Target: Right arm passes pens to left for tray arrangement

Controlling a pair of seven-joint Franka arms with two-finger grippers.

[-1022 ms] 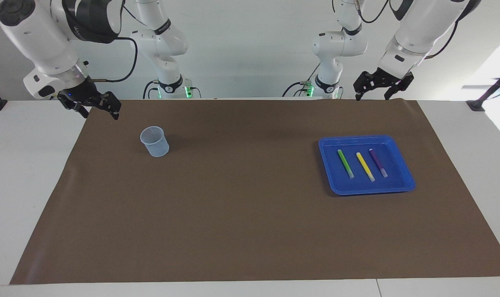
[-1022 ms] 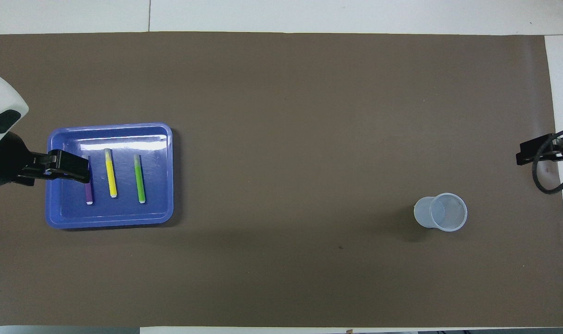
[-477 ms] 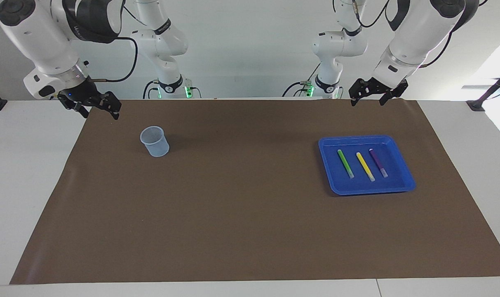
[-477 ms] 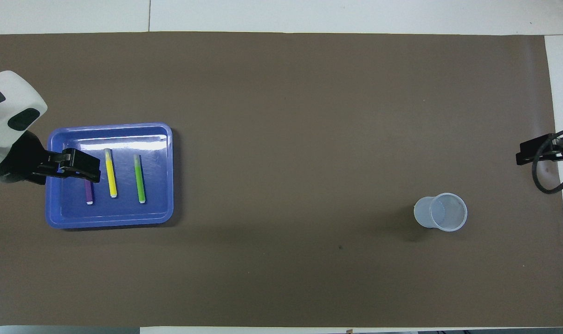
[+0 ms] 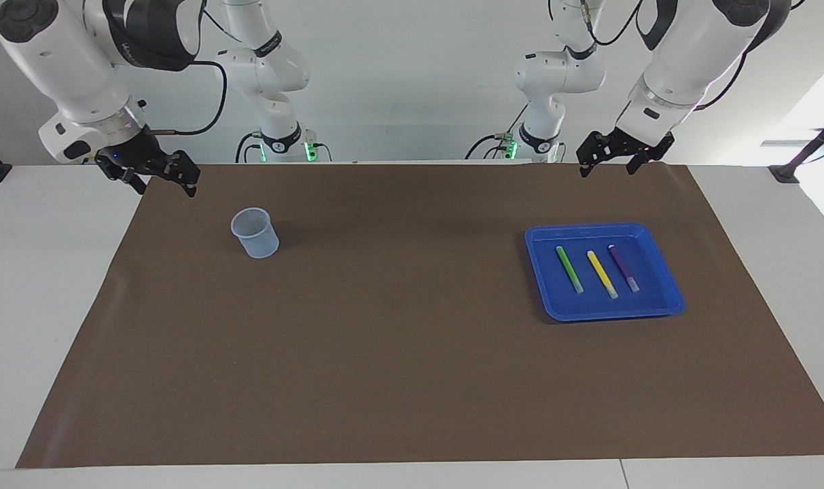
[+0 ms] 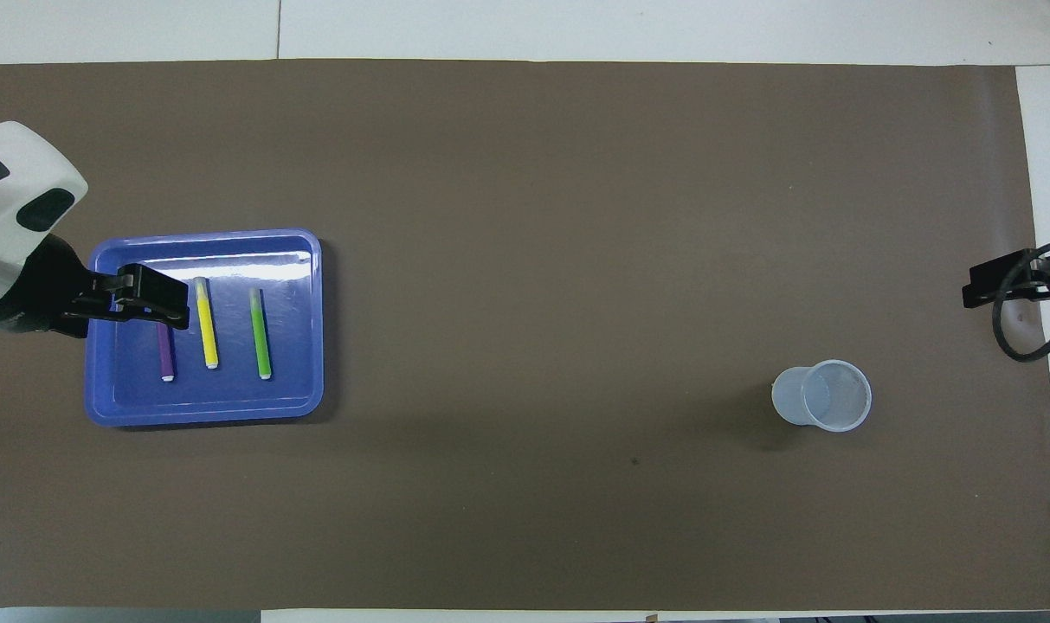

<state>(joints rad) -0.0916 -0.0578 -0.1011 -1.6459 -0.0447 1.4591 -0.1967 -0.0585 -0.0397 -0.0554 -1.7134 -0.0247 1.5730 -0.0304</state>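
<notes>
The blue tray (image 5: 538,272) (image 6: 204,414) lies on the mat toward the left arm's end. Three pens rest side by side in it: green (image 5: 569,269) (image 6: 260,333), yellow (image 5: 602,274) (image 6: 206,333) and purple (image 5: 623,268) (image 6: 166,359). My left gripper (image 5: 606,167) (image 6: 175,311) hangs open and empty high in the air. In the overhead view it covers the tray's rim and the purple pen's farther end. In the facing view it is well clear of both. My right gripper (image 5: 168,189) (image 6: 975,291) waits open and empty over the mat's edge at the right arm's end.
A translucent bluish cup (image 5: 255,233) (image 6: 823,396) stands upright on the brown mat (image 5: 398,326) toward the right arm's end, with nothing visible in it. White tabletop (image 5: 38,305) borders the mat on all sides.
The left gripper has drifted a little toward the table's middle, farther in over the tray as seen from overhead. The right arm, pens, tray and cup have not moved.
</notes>
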